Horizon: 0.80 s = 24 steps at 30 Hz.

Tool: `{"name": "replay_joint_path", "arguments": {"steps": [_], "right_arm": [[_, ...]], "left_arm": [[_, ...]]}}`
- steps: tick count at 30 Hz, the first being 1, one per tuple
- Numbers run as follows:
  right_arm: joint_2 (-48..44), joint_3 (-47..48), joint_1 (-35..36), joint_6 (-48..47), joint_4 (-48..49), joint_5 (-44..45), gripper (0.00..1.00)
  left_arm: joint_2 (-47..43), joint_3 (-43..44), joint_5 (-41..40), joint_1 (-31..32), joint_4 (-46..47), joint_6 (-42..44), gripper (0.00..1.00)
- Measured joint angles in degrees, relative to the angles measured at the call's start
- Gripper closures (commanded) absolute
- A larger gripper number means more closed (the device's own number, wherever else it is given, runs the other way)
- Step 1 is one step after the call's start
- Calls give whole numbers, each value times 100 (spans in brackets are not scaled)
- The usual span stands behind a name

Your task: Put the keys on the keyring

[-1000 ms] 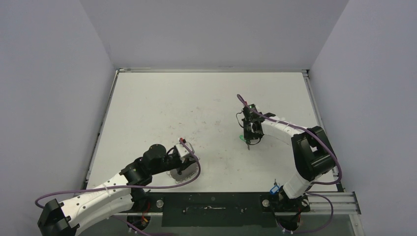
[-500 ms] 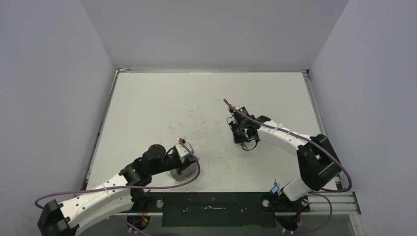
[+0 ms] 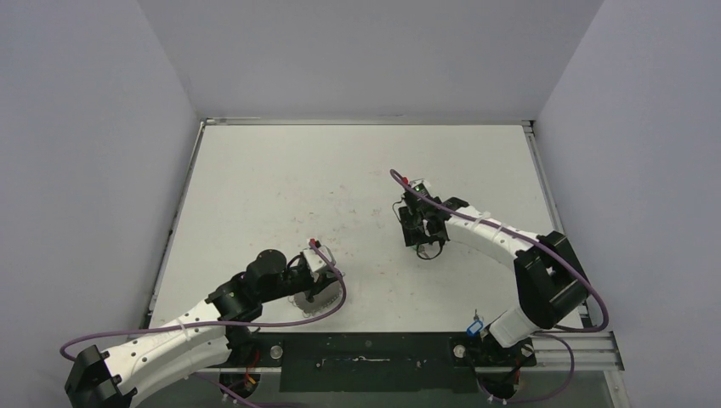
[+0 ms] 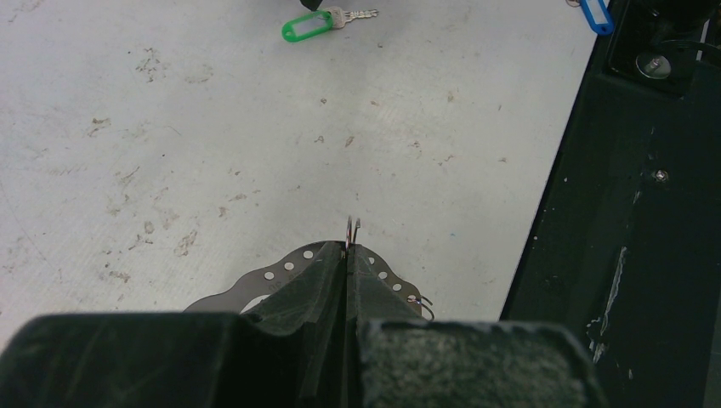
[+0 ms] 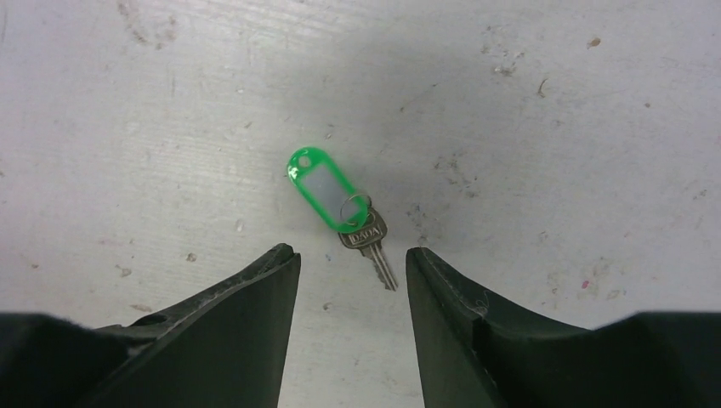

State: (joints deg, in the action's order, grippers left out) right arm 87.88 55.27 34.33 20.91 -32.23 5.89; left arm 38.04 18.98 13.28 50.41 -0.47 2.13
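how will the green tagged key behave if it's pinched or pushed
The green tag and key join only through a small split ring, so the unpinched part will probably dangle. Both lie flat on the table, so a push likely slides rather than rolls them. Thin and low, it may be hard to pinch.

Lab cell: grey walls [image 3: 85, 170], scuffed table [image 3: 340, 161] (enclosed).

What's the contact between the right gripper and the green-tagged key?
Apart. The right wrist view shows the green-tagged key lying on the table in front of the open right gripper, bare surface separating it from both fingers.
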Motion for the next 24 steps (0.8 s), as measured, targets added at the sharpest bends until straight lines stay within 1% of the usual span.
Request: {"name": "replay_joint_path", "arguments": {"steps": [4, 11, 14, 15, 18, 21, 22, 24], "right_arm": [[280, 136, 2, 83, -26, 214, 56], [800, 247, 15, 164, -13, 293, 57], [953, 258, 28, 188, 2, 299, 65], [981, 258, 28, 201, 0, 304, 69], [1005, 258, 28, 216, 7, 317, 86], [1008, 258, 28, 221, 17, 352, 97], [1008, 260, 28, 227, 20, 378, 99], [1005, 275, 42, 210, 20, 433, 100]], "left_arm": [[0, 0, 0, 0, 0, 0, 100], [-35, -11, -11, 0, -15, 0, 100], [-85, -22, -42, 0, -22, 0, 100], [-103, -28, -50, 0, -24, 0, 100], [-138, -42, -68, 0, -26, -2, 100], [-142, -44, -81, 0, -26, 0, 100], [-142, -44, -85, 0, -26, 0, 100], [-142, -48, -85, 0, -26, -2, 100]]}}
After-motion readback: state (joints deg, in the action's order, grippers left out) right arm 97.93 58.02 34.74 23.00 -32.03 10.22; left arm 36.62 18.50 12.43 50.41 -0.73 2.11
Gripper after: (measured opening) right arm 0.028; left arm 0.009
